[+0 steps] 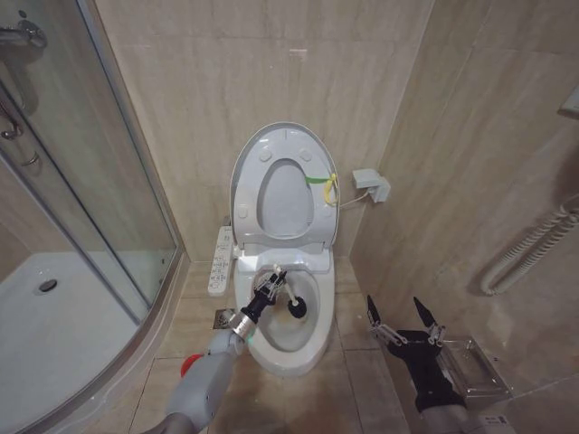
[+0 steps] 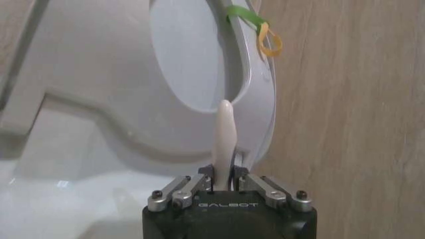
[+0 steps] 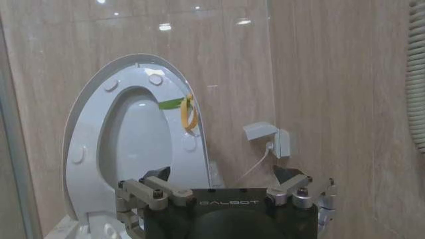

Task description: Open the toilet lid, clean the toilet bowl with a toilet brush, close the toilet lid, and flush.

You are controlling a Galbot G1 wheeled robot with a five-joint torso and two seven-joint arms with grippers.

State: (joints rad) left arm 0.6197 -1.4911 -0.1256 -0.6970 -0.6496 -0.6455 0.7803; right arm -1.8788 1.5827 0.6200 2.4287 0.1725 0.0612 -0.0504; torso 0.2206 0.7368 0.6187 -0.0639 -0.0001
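Left gripper (image 1: 270,287) is pinching the toilet brush (image 1: 291,302), its thin white handle ending in a dark head inside the toilet bowl (image 1: 312,348). Toilet lid (image 1: 246,163) is standing upright. Right gripper (image 1: 404,324) is hanging spread beside the bowl.

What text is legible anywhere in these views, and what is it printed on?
"GALBOT": on the black body of the left gripper, which is shut on the white stick handle of the toilet brush.
"GALBOT": on the black body of the right gripper, fingers open.
The narrow white button panel beside the white ceramic toilet bowl carries markings too small to read.
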